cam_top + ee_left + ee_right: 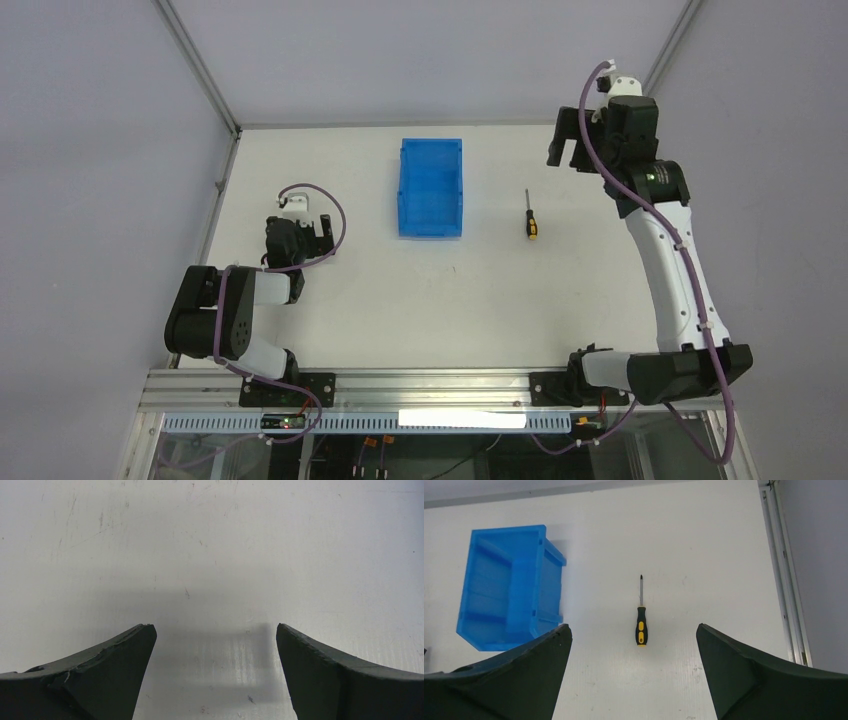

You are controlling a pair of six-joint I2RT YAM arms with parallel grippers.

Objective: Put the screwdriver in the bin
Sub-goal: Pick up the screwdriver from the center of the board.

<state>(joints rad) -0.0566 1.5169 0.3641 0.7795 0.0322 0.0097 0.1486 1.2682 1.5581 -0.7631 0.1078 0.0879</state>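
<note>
No text, label, brand, number or sign can be read in any of the three views. The bin (431, 187), the screwdriver (530, 215) and the table (560, 300) show only plain colour. Anything printed on the left arm (215, 320) or the right arm (665, 255) is too small to make out.

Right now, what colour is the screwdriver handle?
The screwdriver has a black handle with yellow inserts; the right wrist view shows it best.
</note>
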